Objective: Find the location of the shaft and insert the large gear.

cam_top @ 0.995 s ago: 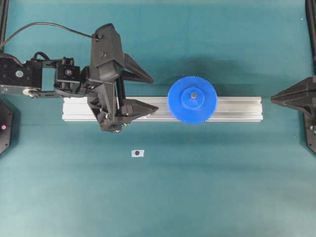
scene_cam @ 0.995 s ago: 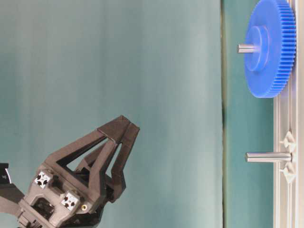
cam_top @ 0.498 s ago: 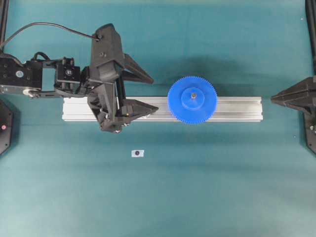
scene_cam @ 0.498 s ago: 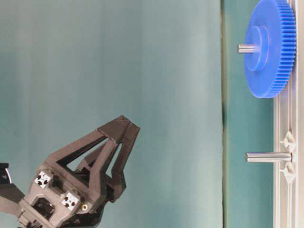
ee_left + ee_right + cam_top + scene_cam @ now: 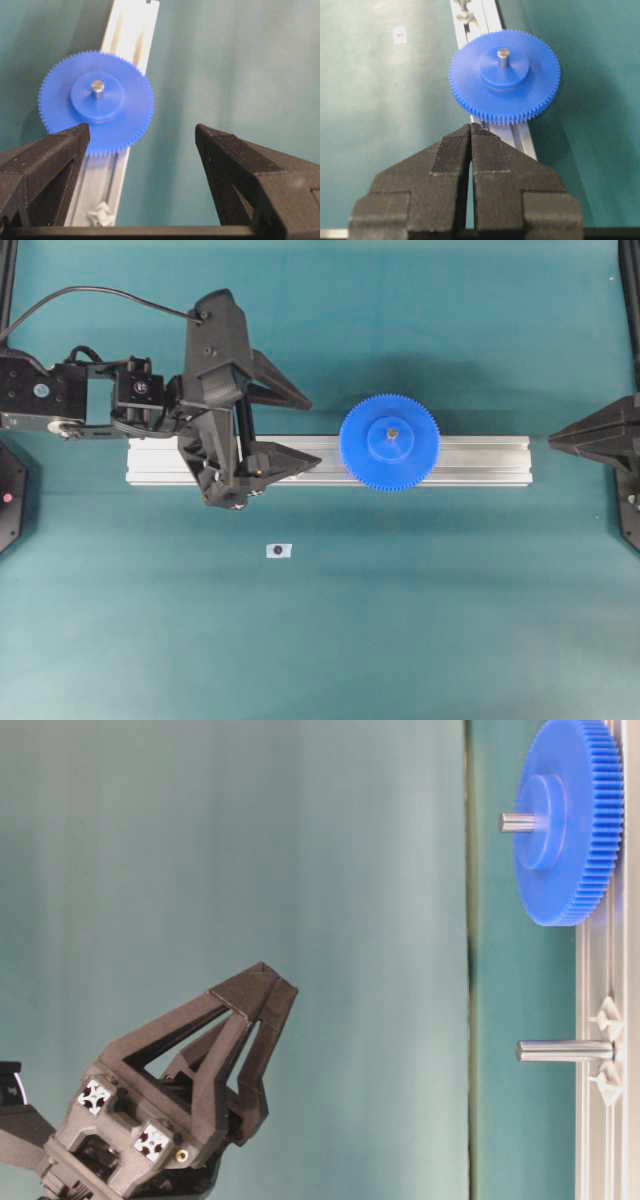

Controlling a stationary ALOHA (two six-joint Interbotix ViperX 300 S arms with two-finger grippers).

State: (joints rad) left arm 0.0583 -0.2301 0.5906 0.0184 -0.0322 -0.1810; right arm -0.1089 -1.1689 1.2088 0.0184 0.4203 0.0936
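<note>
Left hand (image 5: 305, 425) wide open, empty, over the rail (image 5: 480, 460); large gear (image 5: 389, 442) already seated on its shaft (image 5: 391, 429). Right hand (image 5: 553, 442) closed, well clear. Risk: left fingers clipping the teeth, lifting the gear

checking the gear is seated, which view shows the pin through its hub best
The table-level view: side on, the shaft pokes out of the large gear hub. Both wrist views show it obliquely; overhead gives only its tip.
</note>
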